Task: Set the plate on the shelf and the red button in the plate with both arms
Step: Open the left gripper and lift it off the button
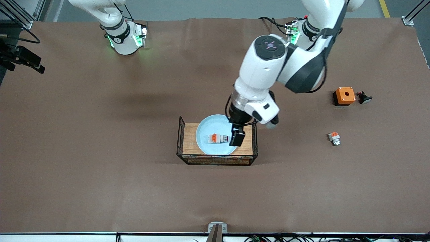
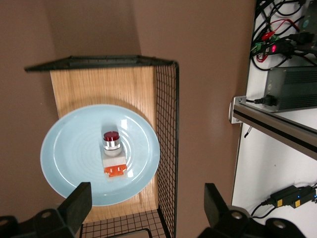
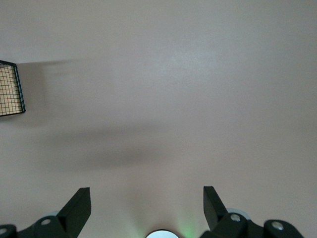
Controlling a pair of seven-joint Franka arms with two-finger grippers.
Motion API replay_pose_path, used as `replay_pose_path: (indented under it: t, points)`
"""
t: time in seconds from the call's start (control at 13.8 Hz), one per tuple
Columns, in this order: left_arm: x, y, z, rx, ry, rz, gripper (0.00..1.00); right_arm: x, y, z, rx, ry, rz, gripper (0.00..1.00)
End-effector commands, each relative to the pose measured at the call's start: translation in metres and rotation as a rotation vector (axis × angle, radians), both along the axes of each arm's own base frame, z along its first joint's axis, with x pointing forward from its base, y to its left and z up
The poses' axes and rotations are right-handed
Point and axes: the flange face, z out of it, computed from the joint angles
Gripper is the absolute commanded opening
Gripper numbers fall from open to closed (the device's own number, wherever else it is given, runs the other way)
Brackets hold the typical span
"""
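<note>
On the desk (image 1: 100,151): plate (image 1: 205,134) in wire basket (image 1: 181,141) | red button (image 1: 217,138) lies mid-plate | left hand (image 1: 237,134) above plate, fingers spread, empty | right hand (image 3: 147,208) waits over bare desk, fingers spread

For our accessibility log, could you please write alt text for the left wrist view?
A small white-grey push-button switch with an orange block and dark red cap lies on a round pale blue plate, which rests on the wooden floor of a black wire basket on the brown table. The left end effector hangs open above the plate's edge, holding nothing.
</note>
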Motion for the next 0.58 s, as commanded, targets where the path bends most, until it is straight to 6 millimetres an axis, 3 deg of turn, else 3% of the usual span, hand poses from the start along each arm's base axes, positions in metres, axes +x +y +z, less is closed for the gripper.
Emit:
replay_pose_path:
  t: [0.0,0.29,0.51]
  points:
    - [-0.023,0.05,0.024,0.006,0.009,-0.092,1.0,-0.009,-0.003,0.001,0.011,-0.006,0.004,1.0]
    - [-0.06,0.128,0.043,0.071,-0.032,-0.351,1.0,-0.008,0.0,0.002,0.036,-0.01,0.005,1.0]
    - [-0.068,0.178,0.04,0.164,-0.012,-0.631,1.0,-0.011,0.004,0.002,0.048,0.007,0.012,1.0]
